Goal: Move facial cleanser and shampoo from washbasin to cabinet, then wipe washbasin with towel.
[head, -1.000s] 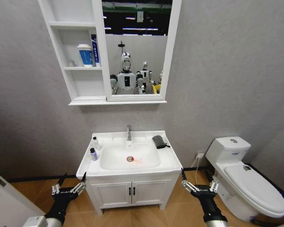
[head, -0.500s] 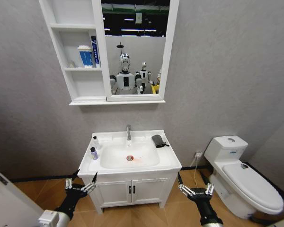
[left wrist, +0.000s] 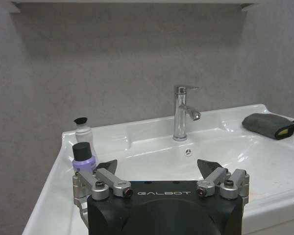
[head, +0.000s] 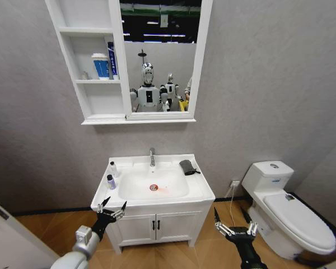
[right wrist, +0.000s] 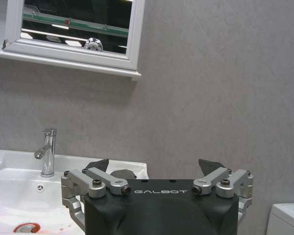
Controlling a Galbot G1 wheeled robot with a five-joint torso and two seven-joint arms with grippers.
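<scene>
The washbasin (head: 199, 190) is a white rectangular ceramic top with a rounded bowl, a chrome tap (head: 152, 157) at the back centre and a red-ringed drain (head: 154, 188) with a faint reddish smear beside it. It sits on a white two-door vanity (head: 157, 227) against the grey wall, its long axis running side to side along that wall. On its left rim two small bottles stand upright, one behind the other: a clear one with a dark cap (left wrist: 83, 131) nearer the wall, a purple one with a black cap (left wrist: 82, 156) in front. The dark grey towel (head: 187, 167) lies folded on the right rear corner, a yellow tag at one end.

Above hangs the cabinet (head: 91, 61), its mirror to the right and open niches to the left; the middle niche holds a blue-banded cup (head: 101, 65) and a blue tube (head: 112, 59).

The left gripper (head: 111, 210) hovers by the basin's front left corner, arm reaching up from below, fingers spread wide and holding nothing. The right gripper (head: 235, 228) hangs low between vanity and toilet (head: 285, 210), likewise wide and empty
</scene>
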